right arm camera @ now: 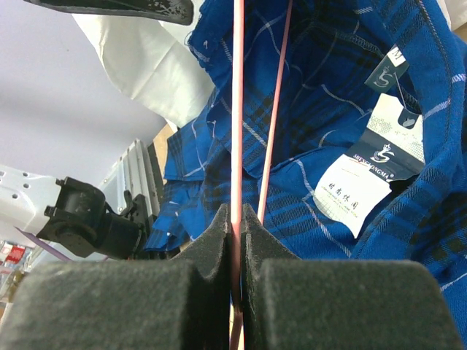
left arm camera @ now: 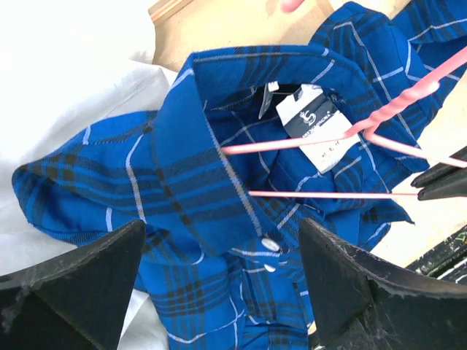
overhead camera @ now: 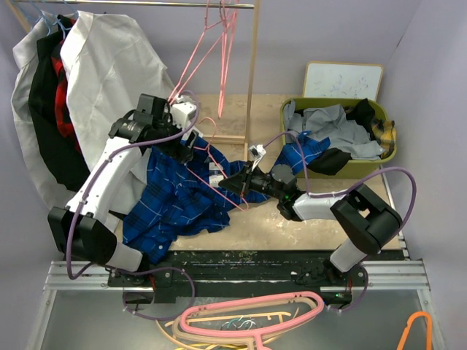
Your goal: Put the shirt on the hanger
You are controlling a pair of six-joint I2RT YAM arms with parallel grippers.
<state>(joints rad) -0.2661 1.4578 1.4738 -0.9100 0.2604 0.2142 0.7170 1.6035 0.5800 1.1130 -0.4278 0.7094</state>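
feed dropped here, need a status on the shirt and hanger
Right gripper shut on the hanger. Left gripper open above the collar of the shirt. Hanger end tucked inside the collar. White garment lies against the shirt.

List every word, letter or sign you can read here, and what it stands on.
"M": small dark size tag inside the collar of the royal-blue checked button-up shirt.
"SHEN…ONGMA", middle unclear: dark band of the white card hang tag at the collar.
Chinese characters below it: too small to read.
White board at the back: faint marks, unreadable.
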